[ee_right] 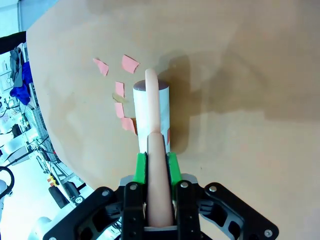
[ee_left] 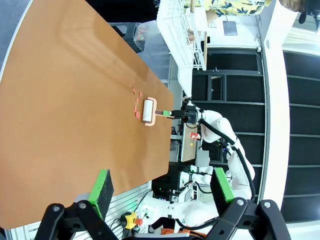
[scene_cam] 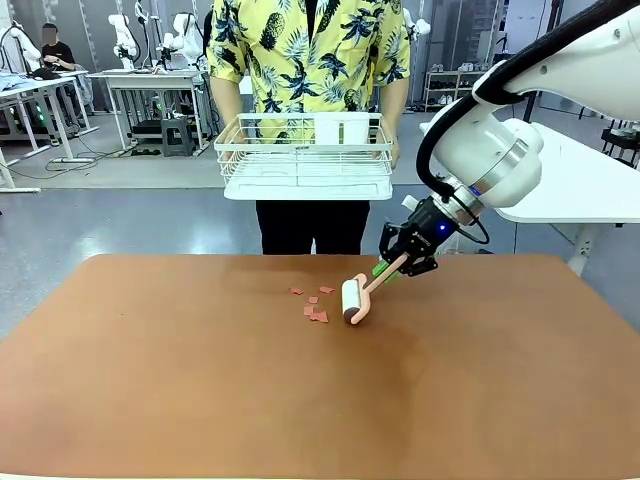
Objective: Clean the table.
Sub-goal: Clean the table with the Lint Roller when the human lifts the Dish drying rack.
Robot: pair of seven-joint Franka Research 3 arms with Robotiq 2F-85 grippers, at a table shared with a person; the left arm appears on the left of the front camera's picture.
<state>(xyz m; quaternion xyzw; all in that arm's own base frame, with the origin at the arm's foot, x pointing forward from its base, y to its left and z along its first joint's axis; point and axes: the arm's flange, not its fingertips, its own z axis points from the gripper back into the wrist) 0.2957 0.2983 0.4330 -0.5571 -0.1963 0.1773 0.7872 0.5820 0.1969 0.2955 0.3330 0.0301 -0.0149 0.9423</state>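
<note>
The right gripper (scene_cam: 392, 268) is pinching the pink handle of a lint roller (scene_cam: 354, 298). The roller's white roll is resting on the terracotta bench (scene_cam: 150, 380) near its far edge, just beside a scatter of pink paper scraps (scene_cam: 314, 309). The left gripper (ee_left: 162, 186) is hanging spread, well apart from the roller. A person standing beyond the far edge is holding a white wire basket (scene_cam: 305, 160).

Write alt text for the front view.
The right pincer holds a pink-handled lint roller on the reddish-brown table, beside small pink scraps. Across the table, a person holds a white wire basket.
</note>
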